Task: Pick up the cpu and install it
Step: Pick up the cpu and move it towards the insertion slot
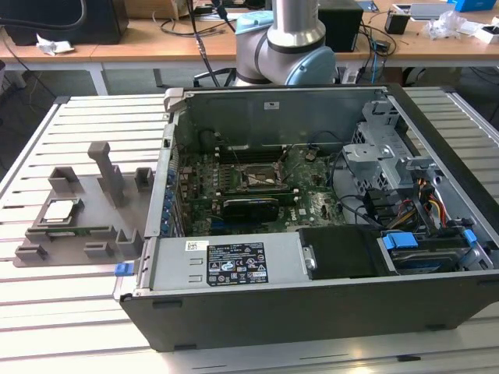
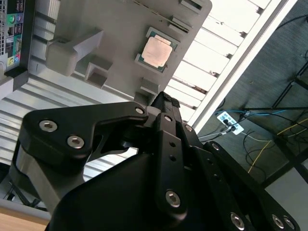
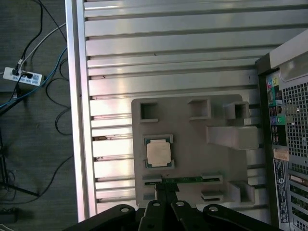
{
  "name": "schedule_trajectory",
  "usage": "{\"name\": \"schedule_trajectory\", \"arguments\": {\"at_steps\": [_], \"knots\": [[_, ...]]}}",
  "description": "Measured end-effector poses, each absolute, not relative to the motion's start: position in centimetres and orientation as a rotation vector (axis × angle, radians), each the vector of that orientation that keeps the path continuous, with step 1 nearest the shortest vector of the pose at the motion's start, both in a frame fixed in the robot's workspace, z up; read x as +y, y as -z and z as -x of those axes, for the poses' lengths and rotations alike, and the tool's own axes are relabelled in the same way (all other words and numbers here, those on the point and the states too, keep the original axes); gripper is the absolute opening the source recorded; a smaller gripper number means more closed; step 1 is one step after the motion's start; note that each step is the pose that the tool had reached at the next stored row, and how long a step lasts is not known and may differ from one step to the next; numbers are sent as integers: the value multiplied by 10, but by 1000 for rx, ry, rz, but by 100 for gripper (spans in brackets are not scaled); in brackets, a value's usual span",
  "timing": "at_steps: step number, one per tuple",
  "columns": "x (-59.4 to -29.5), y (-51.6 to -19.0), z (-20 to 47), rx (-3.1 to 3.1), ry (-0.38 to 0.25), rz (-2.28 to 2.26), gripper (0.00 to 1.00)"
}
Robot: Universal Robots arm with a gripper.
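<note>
robot arm (image 1: 295, 35) poised over an open computer case (image 1: 312, 312) on a slatted metal counter (image 1: 86, 125), with the installation, by the look of it, not yet begun. the cpu (image 1: 61, 210) lies flat in a square recess of the grey plastic holder block (image 1: 109, 230) at the exterior view's left, just beside the case and well apart from the dark, metal-framed socket (image 1: 261, 181) near the middle of the motherboard (image 1: 312, 204). in both wrist views the claw (image 3: 166, 183) hangs above the holder, clear of the chip and touching nothing, and its black fingers (image 3: 157, 195) appear drawn together and empty. the chip's silver top faces up, its green rim square to the recess. from where i stand, every part of the job is left: the pickup, the carry across into the case and the seating in the socket. whether the socket's retaining frame stands open i cannot tell.
</note>
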State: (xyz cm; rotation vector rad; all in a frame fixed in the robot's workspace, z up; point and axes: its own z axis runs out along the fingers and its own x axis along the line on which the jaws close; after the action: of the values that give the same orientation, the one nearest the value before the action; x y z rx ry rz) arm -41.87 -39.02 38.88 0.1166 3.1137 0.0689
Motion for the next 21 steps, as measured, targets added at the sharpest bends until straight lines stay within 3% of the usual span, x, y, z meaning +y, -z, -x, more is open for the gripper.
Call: {"name": "schedule_trajectory", "arguments": {"at_steps": [3,6,7,10,13,21], "knots": [[-390,-389,419,3114,-69,-117,11],[-390,-389,419,3114,-69,-117,29],[-390,-389,419,3114,-69,-117,29],[-390,-389,419,3114,-69,-117,60],[-389,-389,419,3114,6,-69,60],[-389,-386,419,3115,5,2,60]]}}
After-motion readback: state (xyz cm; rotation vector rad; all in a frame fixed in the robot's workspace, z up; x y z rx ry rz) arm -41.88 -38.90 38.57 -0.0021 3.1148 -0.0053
